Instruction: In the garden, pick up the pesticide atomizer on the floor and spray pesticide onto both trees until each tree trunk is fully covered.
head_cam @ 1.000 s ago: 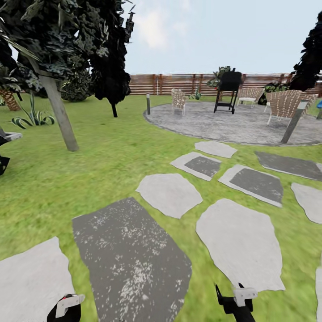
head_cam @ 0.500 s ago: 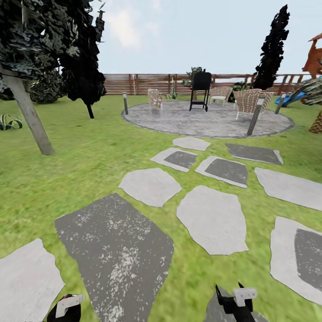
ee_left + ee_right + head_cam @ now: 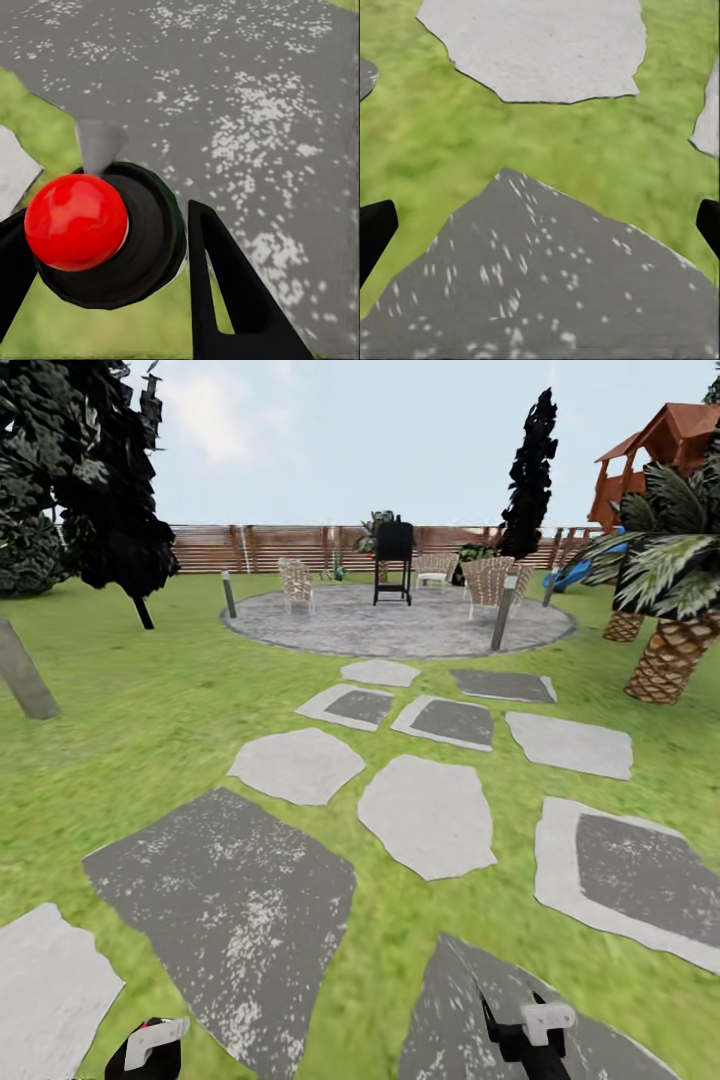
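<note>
Lawn [image 3: 170,700] with stepping stones [image 3: 428,815] leading to a round paved patio [image 3: 400,622], slat fence [image 3: 210,548] behind; one tree trunk [image 3: 22,672] leans at far left. Left gripper [image 3: 105,255] grasps the sprayer [image 3: 101,232], red cap up, over a dark stone. Right gripper [image 3: 540,225] is spread, holding nothing.

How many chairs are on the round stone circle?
3. One chair left of the black grill, one just right of it by the fence, one farther right near a post. Another may hide behind that one.

Black fingers [image 3: 225,300]; white bracket [image 3: 547,1017] on black wrist.
</note>
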You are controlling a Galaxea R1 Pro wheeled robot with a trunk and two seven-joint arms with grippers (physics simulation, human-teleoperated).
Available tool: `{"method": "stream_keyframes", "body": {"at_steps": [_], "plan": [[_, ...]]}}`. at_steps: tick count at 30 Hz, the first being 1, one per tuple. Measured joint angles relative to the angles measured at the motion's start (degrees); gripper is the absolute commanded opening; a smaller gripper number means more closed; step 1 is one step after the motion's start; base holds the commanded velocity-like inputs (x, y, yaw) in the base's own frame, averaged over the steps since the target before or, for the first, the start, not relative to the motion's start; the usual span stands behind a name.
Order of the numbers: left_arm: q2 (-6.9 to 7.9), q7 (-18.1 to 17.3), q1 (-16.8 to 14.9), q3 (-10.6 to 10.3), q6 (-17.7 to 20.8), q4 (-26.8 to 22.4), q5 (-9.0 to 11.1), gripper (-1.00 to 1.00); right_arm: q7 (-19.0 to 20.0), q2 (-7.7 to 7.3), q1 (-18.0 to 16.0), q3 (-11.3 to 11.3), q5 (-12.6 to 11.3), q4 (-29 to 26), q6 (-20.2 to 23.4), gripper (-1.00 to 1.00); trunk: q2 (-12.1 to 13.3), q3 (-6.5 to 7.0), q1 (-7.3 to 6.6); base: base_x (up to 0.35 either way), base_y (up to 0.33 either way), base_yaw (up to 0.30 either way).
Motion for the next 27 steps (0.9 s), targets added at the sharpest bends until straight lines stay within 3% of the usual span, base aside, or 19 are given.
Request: {"method": "stream_keyframes", "body": {"at_steps": [27], "plan": [[0.0, 0.0, 0.0, 0.0, 0.0, 0.0, 0.1, -1.0, 0.0, 0.04, 0.0, 0.0, 0.0, 0.0, 0.0, 1.0, 0.0, 0.0, -0.01, -0.318, 0.17, -0.3]]}}
